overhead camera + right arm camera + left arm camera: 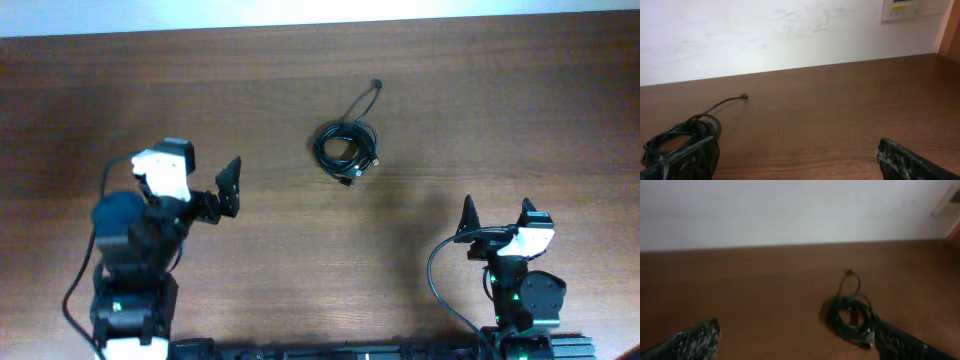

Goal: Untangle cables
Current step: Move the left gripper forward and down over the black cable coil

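The cables [347,148] lie as one small coil of thin black cord on the brown table [320,270], right of its middle toward the far side. One loose end [377,84] with a small plug trails off toward the far edge. My left gripper [205,167] hovers open to the left of the coil, well apart from it. My right gripper [497,215] stands open near the front right, also apart. The left wrist view has the coil [852,317] just ahead of the right finger [900,342]. In the right wrist view the coil [685,132] sits partly behind the left finger [695,160].
A pale wall [790,35] runs behind the table's far edge, with a small wall panel [902,9] at upper right. The arms' own thick black wires [440,275] loop beside their bases at the front edge.
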`<state>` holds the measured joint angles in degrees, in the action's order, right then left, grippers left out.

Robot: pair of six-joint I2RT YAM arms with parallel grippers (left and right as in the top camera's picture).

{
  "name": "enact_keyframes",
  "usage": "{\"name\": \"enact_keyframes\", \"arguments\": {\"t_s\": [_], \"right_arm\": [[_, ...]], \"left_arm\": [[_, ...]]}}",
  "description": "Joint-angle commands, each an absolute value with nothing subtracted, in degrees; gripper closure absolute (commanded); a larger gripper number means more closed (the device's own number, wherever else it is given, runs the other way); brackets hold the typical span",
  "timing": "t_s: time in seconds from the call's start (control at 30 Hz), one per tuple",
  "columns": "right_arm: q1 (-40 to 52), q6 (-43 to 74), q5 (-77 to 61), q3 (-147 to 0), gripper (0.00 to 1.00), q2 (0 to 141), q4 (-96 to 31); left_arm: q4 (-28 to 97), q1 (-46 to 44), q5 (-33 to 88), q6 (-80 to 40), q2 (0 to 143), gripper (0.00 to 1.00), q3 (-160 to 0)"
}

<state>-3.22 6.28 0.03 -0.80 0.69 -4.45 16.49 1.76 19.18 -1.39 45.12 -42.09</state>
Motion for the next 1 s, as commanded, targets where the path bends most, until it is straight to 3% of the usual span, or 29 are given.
{"name": "enact_keyframes", "arguments": {"t_s": [0.0,0.47,0.97], "right_arm": [[-3.4,7.0,0.7,-0.3,0.01,0.3,-4.5],[-3.4,7.0,0.7,-0.3,0.01,0.3,-4.5],[-3.4,7.0,0.7,-0.3,0.01,0.3,-4.5]], "left_arm": [[20.0,2.0,21.7,-1.7,49.8,0.01,-48.1],[25.7,2.0,39.7,-1.8,53.4,0.01,-51.4],[21.1,1.9,36.1,-14.6,53.7,0.01,-51.4]]}}
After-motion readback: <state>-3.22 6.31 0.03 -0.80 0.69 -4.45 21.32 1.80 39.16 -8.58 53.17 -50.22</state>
